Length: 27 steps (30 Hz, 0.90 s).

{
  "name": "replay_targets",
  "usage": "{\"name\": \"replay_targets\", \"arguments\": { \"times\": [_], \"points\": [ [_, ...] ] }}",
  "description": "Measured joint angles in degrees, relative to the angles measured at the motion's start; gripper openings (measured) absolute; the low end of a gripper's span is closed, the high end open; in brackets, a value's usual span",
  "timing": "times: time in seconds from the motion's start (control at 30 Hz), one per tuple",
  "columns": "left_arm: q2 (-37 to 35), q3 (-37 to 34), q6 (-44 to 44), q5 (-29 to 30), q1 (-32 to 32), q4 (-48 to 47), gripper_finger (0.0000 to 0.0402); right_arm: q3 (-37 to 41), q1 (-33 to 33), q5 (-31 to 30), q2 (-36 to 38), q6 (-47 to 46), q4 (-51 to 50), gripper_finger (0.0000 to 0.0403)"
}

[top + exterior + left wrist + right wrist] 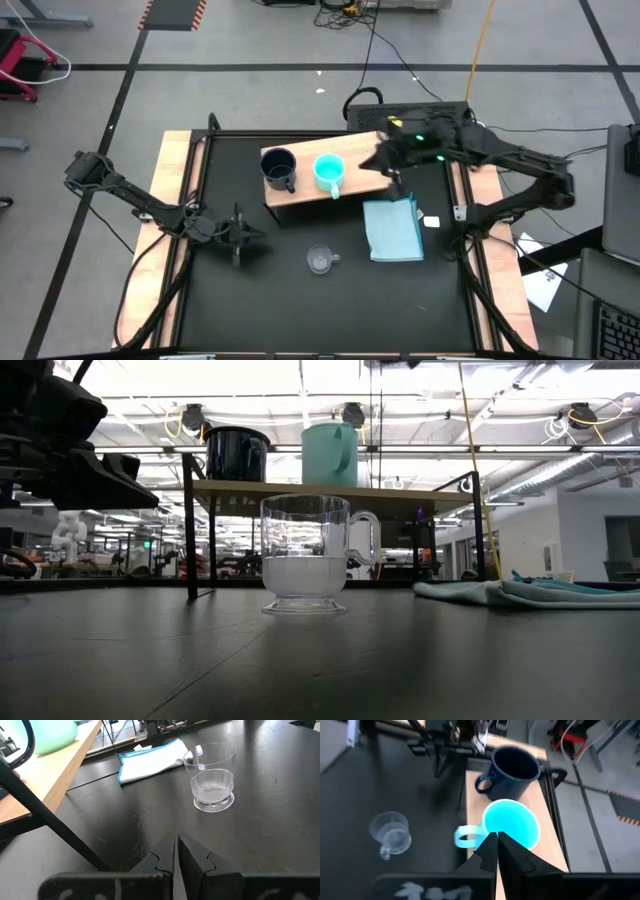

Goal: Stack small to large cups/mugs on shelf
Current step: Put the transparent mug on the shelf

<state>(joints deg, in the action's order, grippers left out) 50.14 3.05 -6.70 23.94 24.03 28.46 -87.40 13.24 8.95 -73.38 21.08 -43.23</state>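
High view: navy mug [278,166] and turquoise mug [330,172] stand on the wooden shelf [300,190] at centre; the clear glass cup [319,260] sits on the mat below.

Left wrist view: the left gripper [176,851], fingers closed, should open before approaching the cup.

Right wrist view: the right gripper [496,846], closed, hovers beside the turquoise mug.

From the low view I lose the dark navy mug [237,455] base behind the shelf [330,488] edge. The clear glass cup [305,554] blocks the shelf's middle underside.

Left wrist view: the turquoise mug [49,736] is cut by the frame edge, only its lower curve shows.

Right wrist view: the right pincer [497,851] covers the turquoise mug's near rim.

High view: the right arm overlaps the shelf's 3 o'clock end. The folded cloth [393,229] hides the worktop [300,300] beneath it.
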Motion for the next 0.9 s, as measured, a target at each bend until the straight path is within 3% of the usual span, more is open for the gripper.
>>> {"name": "replay_targets", "arguments": {
  "times": [0.4, 0.67, 0.9],
  "points": [
    [0.00, 0.00, -0.24, 0.01, 0.00, 0.01, 0.0026, 20.66, -0.62, -0.13, 20.90, -8.71, 8.84, 0.0000],
    [-0.02, 0.00, -0.61, 0.01, 0.01, 0.03, 0.0026, 28.17, -0.73, 0.11, 25.89, -12.88, 8.75, 0.0000],
    [0.00, 0.00, -0.52, 0.01, -0.01, 0.05, 0.0026, 30.30, -4.09, 0.24, 27.12, -12.92, 8.92, 0.0000]
  ]
}}
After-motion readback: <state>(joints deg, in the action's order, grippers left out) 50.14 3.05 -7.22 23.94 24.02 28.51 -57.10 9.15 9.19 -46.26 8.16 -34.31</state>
